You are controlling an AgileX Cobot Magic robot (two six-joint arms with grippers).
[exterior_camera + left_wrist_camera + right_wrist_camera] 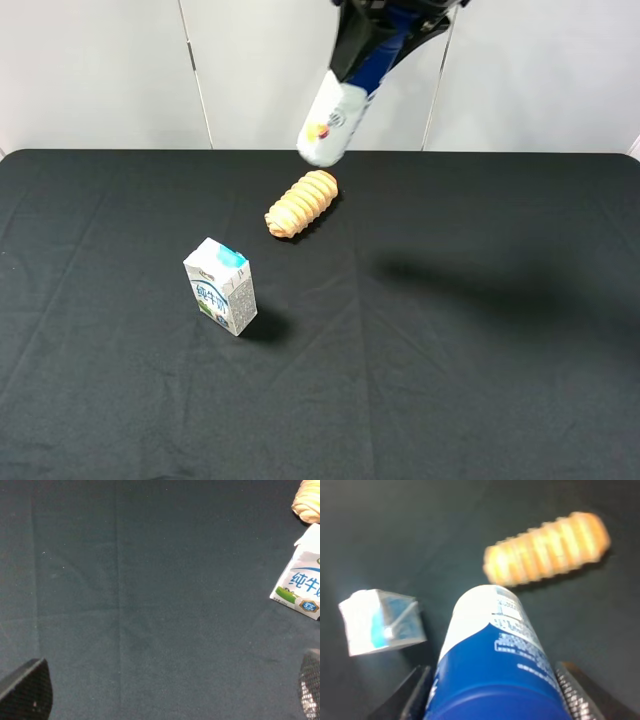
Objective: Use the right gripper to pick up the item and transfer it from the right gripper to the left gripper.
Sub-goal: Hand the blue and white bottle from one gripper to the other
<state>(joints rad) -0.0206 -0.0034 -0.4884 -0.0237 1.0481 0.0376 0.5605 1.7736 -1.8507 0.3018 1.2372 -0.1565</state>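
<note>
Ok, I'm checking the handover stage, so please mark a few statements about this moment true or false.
1. The right end effector holds the bottle above the table. True.
2. The left end effector grips the bottle. False: it is open and empty.
3. The milk carton lies flat. False: it stands upright.
4. The bread roll rests on the table, apart from the milk carton. True.
</note>
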